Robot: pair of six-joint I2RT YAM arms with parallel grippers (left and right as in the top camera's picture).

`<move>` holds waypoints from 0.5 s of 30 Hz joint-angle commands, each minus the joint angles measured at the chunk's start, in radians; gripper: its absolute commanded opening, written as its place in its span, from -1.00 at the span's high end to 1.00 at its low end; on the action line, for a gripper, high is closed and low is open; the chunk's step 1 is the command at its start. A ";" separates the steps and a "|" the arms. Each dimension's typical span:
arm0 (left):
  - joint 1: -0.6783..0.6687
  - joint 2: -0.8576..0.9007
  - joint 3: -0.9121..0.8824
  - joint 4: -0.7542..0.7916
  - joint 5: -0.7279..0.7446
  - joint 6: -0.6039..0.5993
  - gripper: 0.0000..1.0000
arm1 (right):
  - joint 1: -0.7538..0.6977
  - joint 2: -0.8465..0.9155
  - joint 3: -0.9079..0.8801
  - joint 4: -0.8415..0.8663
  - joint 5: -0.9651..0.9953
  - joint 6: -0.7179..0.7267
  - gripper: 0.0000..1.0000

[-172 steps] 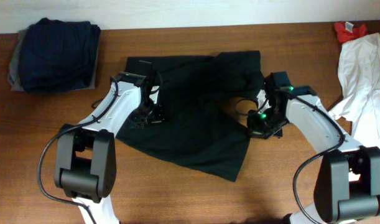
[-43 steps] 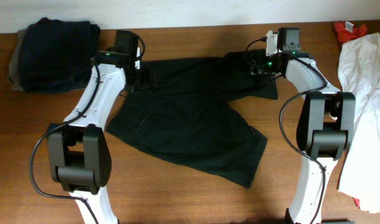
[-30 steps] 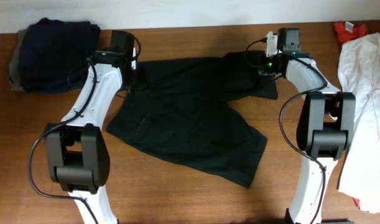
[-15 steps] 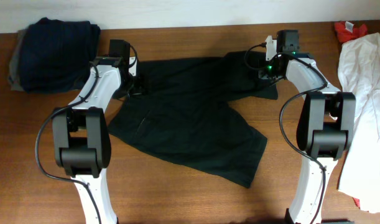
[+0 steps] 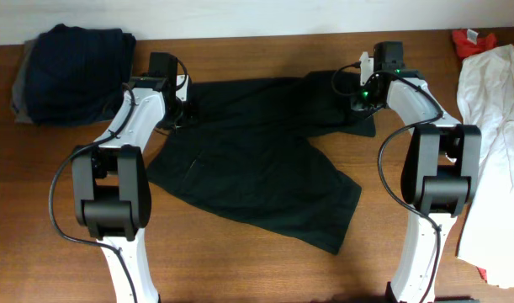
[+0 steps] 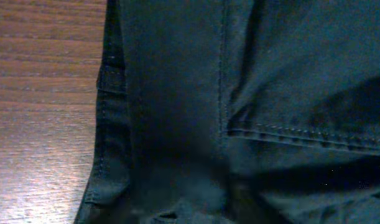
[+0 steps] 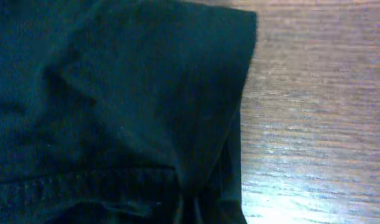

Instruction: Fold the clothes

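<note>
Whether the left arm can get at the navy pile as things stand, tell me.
Probably yes. The left claw sits at the black garment's corner nearest the navy pile, which lies close by, and only the arm's own body and a little bare table show between them.

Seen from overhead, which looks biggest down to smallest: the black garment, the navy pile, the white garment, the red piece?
1. black garment
2. white garment, though the picture's edge cuts it off
3. navy pile
4. red piece

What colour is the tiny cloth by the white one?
The cloth is red, best seen overhead.
</note>
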 commanded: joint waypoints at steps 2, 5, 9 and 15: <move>0.000 -0.018 0.003 -0.018 0.011 0.002 0.73 | 0.003 -0.089 0.011 -0.026 0.033 0.002 0.92; 0.000 -0.044 0.030 -0.072 0.011 0.002 0.98 | 0.003 -0.175 0.011 -0.049 0.043 0.073 0.92; 0.000 -0.137 0.035 -0.103 0.010 0.002 0.98 | 0.003 -0.262 0.011 -0.139 0.051 0.116 0.92; 0.003 -0.268 0.035 -0.225 -0.085 -0.002 0.98 | 0.003 -0.345 0.011 -0.310 0.090 0.172 0.92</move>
